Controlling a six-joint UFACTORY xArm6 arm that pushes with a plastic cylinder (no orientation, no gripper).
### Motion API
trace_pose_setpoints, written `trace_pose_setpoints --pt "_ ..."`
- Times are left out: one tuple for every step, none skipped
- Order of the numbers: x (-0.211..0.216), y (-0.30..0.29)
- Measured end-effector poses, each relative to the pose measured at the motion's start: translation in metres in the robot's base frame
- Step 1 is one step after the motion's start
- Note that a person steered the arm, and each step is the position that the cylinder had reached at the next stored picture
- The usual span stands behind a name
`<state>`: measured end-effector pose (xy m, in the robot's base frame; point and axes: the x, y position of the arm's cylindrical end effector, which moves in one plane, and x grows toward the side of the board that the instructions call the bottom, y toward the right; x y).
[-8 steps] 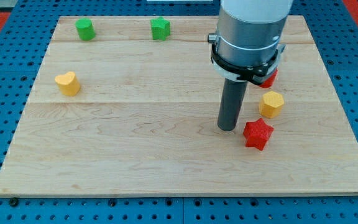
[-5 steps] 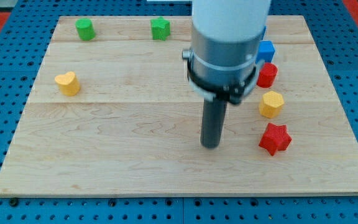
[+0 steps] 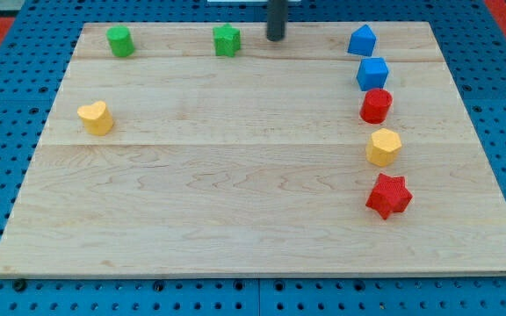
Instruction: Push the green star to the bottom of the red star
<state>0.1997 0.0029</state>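
My tip (image 3: pixel 276 38) sits at the desk's (image 3: pixel 235 219) top edge, just right of the green star (image 3: pixel 227 40), red star (image 3: pixel 388 196) far off; no pincer shows.

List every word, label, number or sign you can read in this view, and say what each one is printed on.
None: no readable text, number or sign shows anywhere.
The wooden board is bare grain.
The green star, red star, yellow heart and the other blocks have plain faces.
My tip, just to the view's right of the green star, carries no marking.
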Motion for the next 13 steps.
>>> trace_pose_setpoints --pt "-0.005 -0.037" --pt "0.034 -0.054" --pt "0.101 -0.032" --pt "0.120 -0.054" --pt "0.106 -0.067" --pt "0.151 -0.080" --pt "0.209 -0.100" --pt "0.271 -0.054" --pt "0.284 -0.096" --pt "0.247 -0.133" --pt "0.189 -0.135" --pt "0.202 -0.062" --pt "0.300 -0.029"
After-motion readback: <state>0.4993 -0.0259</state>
